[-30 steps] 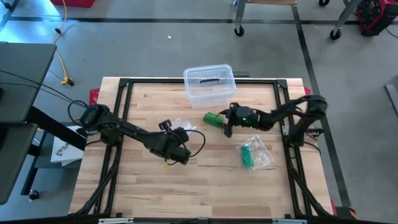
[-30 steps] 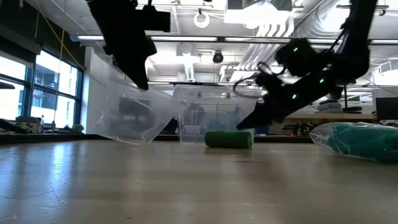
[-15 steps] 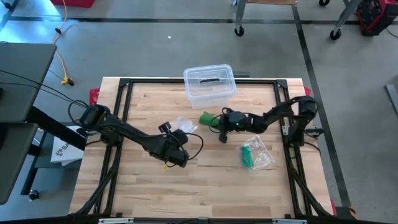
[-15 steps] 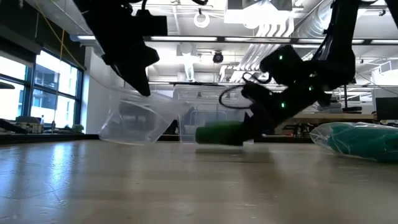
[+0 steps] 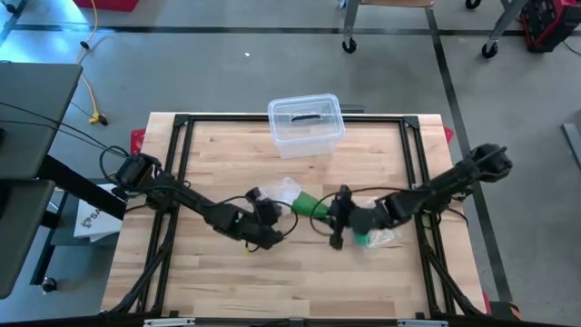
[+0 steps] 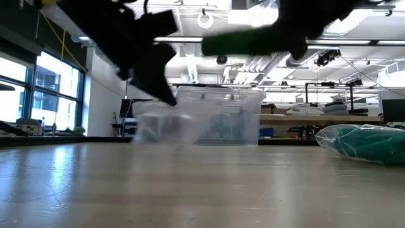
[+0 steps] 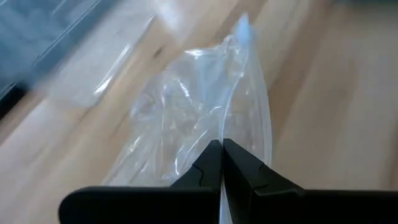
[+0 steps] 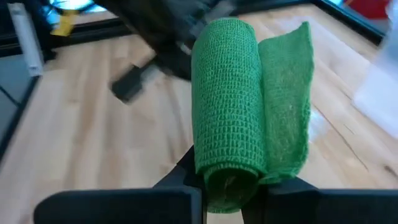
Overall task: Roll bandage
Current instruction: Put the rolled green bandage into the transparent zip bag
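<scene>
A green bandage roll (image 5: 308, 203) with a loose flap (image 8: 286, 99) hangs above the table's middle, and my right gripper (image 5: 323, 209) is shut on it; the low view shows the roll (image 6: 250, 43) high over the board. Just left of it, my left gripper (image 5: 272, 211) is shut on a clear plastic bag (image 5: 284, 190), which spreads away from the fingers in the left wrist view (image 7: 205, 106). My left gripper pinches a gathered edge of the clear bag (image 7: 222, 138) between its two shut fingers. The bag hangs slack beyond them; whether it touches the board I cannot tell. My right gripper pinches the roll's near end (image 8: 231, 177) between its two fingers, which lie along the roll. It comes roughly level from the table's right. The roll sticks out past the fingers, lifted clear, with its flap loose beside it.
A second clear bag holding green bandages (image 5: 372, 229) lies right of the right gripper, near its arm. A clear lidded plastic box (image 5: 306, 122) stands at the far edge's middle. Black frame rails (image 5: 178, 154) run along both table sides. Bare board lies toward the near edge.
My right gripper has shut on the green roll, lifted it off the board and carried it toward the near edge. My left gripper has carried the clear bag slightly right, toward the roll.
</scene>
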Motion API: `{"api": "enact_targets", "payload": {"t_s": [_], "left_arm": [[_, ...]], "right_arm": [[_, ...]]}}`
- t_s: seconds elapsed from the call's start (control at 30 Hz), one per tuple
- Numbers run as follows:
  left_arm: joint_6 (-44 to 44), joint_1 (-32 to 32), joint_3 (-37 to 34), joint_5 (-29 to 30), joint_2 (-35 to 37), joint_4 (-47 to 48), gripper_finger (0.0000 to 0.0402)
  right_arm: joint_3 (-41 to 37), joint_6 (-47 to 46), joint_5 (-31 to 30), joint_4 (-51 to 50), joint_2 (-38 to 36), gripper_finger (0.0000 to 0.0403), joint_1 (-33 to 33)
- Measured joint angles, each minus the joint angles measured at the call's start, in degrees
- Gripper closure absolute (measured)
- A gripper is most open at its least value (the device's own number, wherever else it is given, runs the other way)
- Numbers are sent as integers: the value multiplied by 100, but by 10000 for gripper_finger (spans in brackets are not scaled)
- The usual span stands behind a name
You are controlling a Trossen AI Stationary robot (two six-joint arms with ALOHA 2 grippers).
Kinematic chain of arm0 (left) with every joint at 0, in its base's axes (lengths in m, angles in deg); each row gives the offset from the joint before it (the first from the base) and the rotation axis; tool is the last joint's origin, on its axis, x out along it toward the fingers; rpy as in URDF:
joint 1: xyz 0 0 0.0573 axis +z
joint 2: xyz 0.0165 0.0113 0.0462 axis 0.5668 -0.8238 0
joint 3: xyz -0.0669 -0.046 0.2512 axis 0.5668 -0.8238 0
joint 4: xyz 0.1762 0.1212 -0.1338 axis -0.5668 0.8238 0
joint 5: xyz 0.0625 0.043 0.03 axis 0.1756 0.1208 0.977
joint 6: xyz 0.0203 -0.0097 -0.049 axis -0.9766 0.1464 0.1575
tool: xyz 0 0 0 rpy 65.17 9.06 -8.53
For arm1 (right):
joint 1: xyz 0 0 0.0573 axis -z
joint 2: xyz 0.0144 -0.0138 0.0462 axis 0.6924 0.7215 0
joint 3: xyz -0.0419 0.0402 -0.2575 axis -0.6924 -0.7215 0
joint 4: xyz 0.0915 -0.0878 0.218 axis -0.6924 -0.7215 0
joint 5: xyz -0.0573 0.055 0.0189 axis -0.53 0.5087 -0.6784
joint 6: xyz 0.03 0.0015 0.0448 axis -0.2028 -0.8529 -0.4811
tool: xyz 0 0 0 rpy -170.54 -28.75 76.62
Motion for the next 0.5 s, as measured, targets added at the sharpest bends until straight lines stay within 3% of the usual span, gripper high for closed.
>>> {"api": "enact_targets", "payload": {"t_s": [0.2,0.5], "left_arm": [[-920,84,2,-493,0,-1521,401],[-886,88,-7,-770,-7,-1776,401]], "right_arm": [[1054,-9,-279,-977,702,365,-438],[1077,-876,-947,-1612,1281,365,-448]]}}
